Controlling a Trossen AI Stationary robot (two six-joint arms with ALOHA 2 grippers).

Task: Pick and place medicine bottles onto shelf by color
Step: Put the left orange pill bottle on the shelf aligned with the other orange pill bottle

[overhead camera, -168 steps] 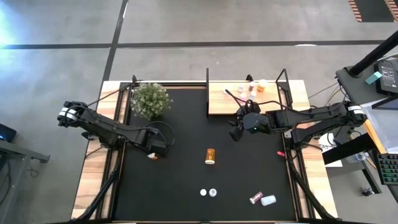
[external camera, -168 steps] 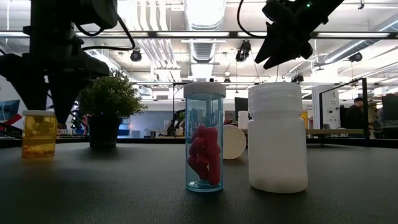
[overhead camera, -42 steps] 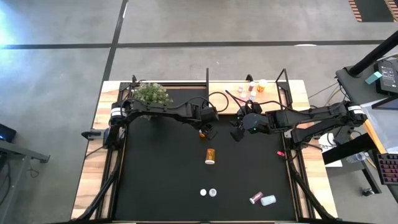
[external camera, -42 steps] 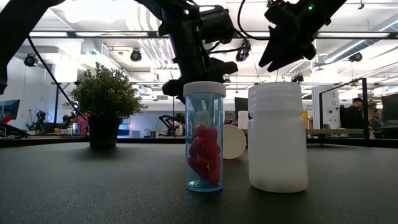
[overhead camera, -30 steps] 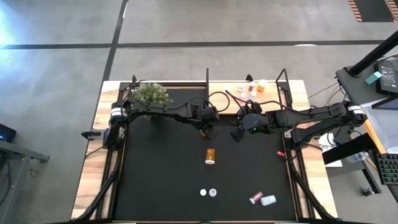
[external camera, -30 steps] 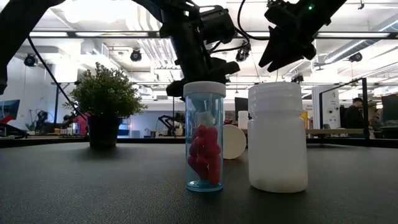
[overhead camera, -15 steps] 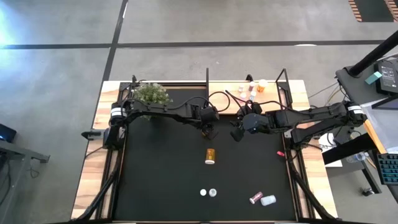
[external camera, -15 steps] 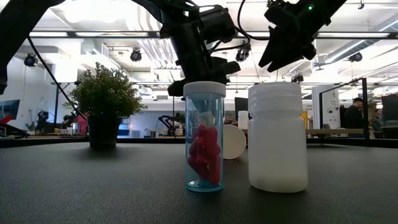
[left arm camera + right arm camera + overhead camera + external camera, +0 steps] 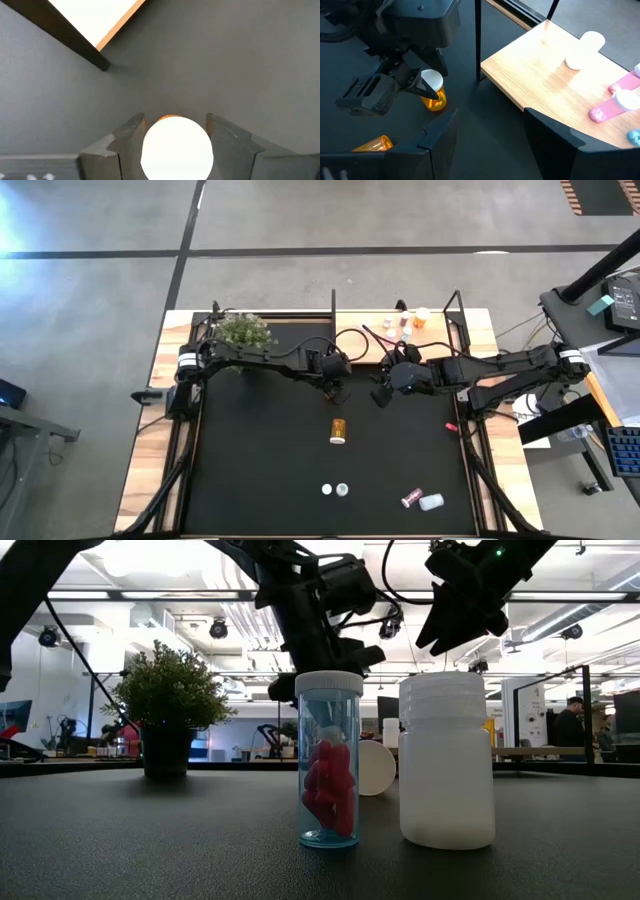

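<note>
My left gripper is shut on an orange medicine bottle with a white cap, just in front of the shelf's near left corner. The shelf is a light wooden board in a black frame at the table's far side, and pink and white bottles lie on it. My right gripper hangs open and holds nothing, to the right of the left one and above the mat. Another orange bottle lies on its side on the black mat. My left gripper pinches the orange bottle between its two fingers, by the upper sides just under the white cap. The fingers slant down from the table's left. The bottle stands nearly upright, cap up, and seems clear of the mat.
Near the front edge are two small white caps, a pink bottle and a white bottle. A potted plant stands at the far left. A small red speck lies at the right. The shelf's black posts rise at its corners.
</note>
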